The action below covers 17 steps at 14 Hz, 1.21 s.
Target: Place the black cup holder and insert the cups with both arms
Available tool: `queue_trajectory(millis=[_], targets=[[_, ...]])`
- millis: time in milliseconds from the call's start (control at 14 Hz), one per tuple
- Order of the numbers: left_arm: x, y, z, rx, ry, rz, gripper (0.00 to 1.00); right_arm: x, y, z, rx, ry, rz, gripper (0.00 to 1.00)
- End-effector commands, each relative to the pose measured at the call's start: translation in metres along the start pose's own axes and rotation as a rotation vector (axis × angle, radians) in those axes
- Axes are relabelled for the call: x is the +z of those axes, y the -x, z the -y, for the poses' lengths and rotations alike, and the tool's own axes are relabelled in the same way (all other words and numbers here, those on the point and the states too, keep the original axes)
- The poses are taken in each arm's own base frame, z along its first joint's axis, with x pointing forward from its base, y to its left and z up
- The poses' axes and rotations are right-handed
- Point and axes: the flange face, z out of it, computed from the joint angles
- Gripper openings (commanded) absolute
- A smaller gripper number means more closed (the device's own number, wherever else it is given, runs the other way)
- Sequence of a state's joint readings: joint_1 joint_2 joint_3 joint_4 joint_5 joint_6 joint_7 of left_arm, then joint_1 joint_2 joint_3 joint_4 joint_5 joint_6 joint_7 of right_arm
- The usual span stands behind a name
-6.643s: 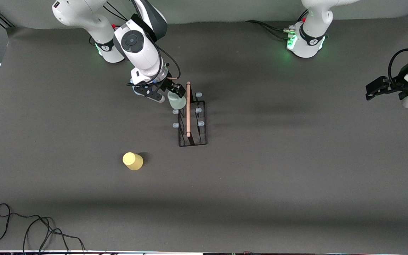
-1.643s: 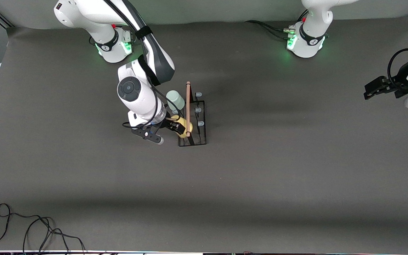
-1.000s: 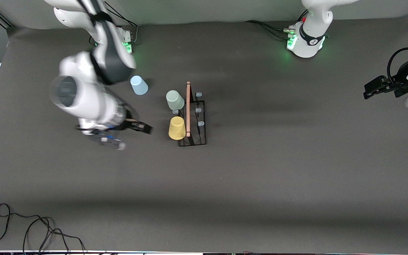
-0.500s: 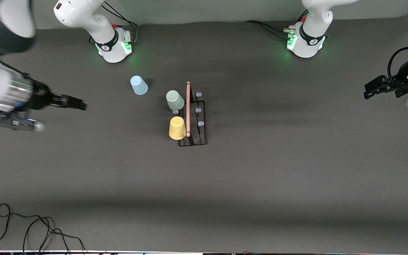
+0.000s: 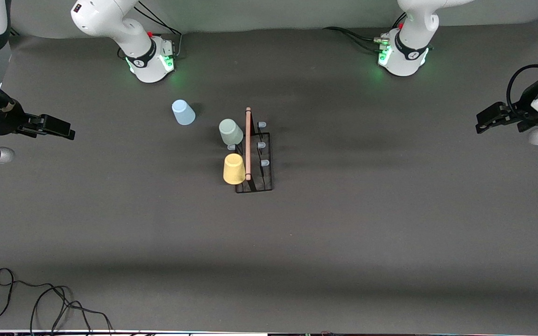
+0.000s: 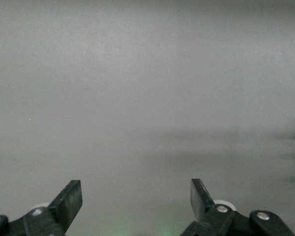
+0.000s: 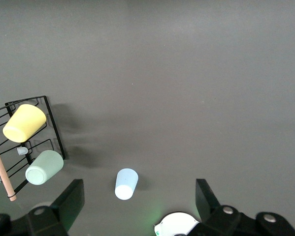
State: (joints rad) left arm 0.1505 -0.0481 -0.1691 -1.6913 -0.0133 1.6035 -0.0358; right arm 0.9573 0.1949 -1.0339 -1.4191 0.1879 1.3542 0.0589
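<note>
The black cup holder (image 5: 265, 179) stands mid-table with its wooden rod handle (image 5: 248, 144) on top. The pale green cup (image 5: 230, 131) and the yellow cup (image 5: 234, 169) hang on pegs on its side toward the right arm's end. The light blue cup (image 5: 183, 112) stands upside down on the table, apart from the rack, near the right arm's base. My right gripper (image 5: 66, 130) is open and empty at the right arm's end of the table. Its wrist view shows my right gripper (image 7: 139, 194), the blue cup (image 7: 126, 183), green cup (image 7: 44, 167), yellow cup (image 7: 24, 123) and rack (image 7: 53, 128). My left gripper (image 5: 482, 123) waits open and empty at the left arm's end; its wrist view (image 6: 135, 191) shows only grey surface.
The two green-lit arm bases (image 5: 150, 60) (image 5: 402, 56) stand at the table's edge farthest from the front camera. A black cable (image 5: 40, 303) lies coiled at the corner nearest that camera, at the right arm's end.
My right gripper let go of the yellow cup on the rack and swung away to the right arm's end of the table. The left arm has barely moved.
</note>
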Motion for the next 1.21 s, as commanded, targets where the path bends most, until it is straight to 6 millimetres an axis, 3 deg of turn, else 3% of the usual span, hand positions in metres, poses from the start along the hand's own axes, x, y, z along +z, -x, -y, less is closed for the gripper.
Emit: queue_trajectory(millis=[0,429,1000,1143], targets=[[-0.007,-0.004,-0.005,-0.002,-0.009,-0.007,0.99,-0.002,0.002,0.002,-0.023,0.041,0.024,1.00],[0.000,-0.007,-0.002,-0.010,-0.011,0.015,1.00,0.001,0.001,-0.003,-0.017,0.036,0.041,1.00],[-0.010,-0.009,0.007,-0.014,-0.047,-0.012,1.00,0.005,0.006,-0.020,-0.081,0.062,0.063,1.00],[-0.017,-0.010,-0.001,-0.005,-0.041,-0.024,1.00,0.006,0.009,-0.025,-0.083,0.049,0.061,1.00]])
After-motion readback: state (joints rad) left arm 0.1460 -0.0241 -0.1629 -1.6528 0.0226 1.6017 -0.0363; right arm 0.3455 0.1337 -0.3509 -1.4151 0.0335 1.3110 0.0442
